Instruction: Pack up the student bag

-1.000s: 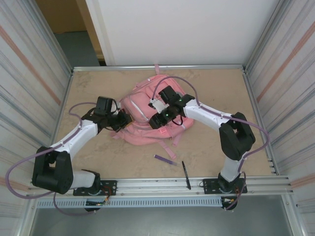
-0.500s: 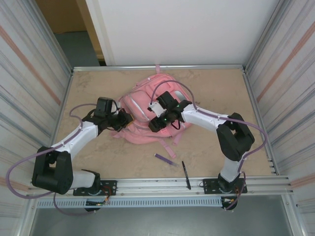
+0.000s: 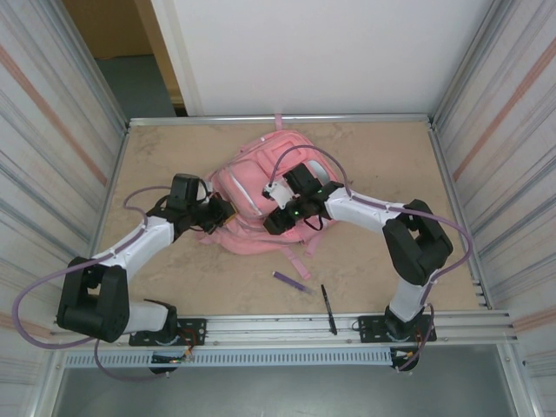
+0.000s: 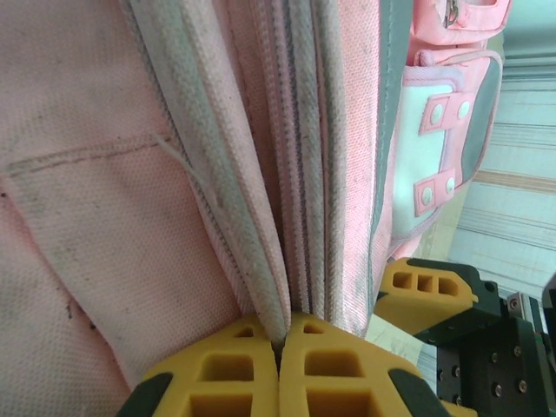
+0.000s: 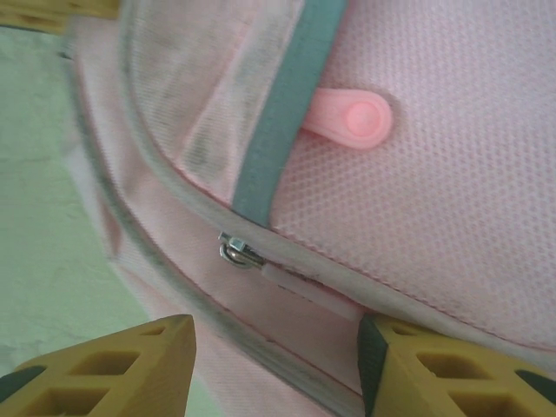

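Tabletop | student bag: long axis near–far | top seemingly toward far wall

R tool, jaws apart, at student bag; zip pull just ahead.

The large pink fabric backpack lies on the light wooden table, around its middle and toward the far edge. Before it, toward the near right, lie a slim purple pen and, just right of that and nearer, a thin black pen.
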Robot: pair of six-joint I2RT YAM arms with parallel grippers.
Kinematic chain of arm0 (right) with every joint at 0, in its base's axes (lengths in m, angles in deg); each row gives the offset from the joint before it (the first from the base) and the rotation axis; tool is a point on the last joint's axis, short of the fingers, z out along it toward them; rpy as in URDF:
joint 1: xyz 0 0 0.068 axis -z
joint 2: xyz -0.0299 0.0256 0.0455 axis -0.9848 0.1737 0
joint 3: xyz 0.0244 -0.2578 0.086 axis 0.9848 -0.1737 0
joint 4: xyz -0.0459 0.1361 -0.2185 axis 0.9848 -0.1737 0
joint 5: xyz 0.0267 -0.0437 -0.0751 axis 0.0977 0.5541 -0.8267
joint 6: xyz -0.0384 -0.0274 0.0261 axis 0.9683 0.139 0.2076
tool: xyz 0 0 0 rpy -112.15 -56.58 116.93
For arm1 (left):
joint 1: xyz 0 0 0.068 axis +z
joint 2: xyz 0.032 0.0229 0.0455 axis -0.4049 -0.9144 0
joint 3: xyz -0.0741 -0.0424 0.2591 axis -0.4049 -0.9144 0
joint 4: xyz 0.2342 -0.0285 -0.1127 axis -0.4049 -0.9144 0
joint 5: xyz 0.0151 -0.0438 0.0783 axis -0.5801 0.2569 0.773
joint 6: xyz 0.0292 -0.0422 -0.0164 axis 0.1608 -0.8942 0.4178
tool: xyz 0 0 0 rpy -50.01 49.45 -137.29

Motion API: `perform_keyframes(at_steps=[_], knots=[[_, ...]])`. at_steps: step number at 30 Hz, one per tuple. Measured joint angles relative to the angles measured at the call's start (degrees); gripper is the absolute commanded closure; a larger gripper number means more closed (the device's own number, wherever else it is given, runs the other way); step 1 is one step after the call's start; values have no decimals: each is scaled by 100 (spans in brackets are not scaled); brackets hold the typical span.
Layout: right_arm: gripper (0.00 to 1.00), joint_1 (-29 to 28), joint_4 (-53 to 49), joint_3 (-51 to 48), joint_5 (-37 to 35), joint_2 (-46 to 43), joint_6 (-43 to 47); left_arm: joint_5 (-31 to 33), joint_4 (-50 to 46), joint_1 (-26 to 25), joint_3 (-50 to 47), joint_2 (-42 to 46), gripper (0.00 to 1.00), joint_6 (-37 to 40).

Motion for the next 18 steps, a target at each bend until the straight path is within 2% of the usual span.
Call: perform_keyframes(at_steps=[9,14,18], knots=[[49,24,317,0,704,-177,-7,-68,197,-61,-20,-68,100,-125],[48,-13,330,4,629,-168,-4,-76,199,-61,-26,-68,100,-144],[47,-87,284,20,238,-153,-13,-81,232,-61,-35,-76,100,-144]])
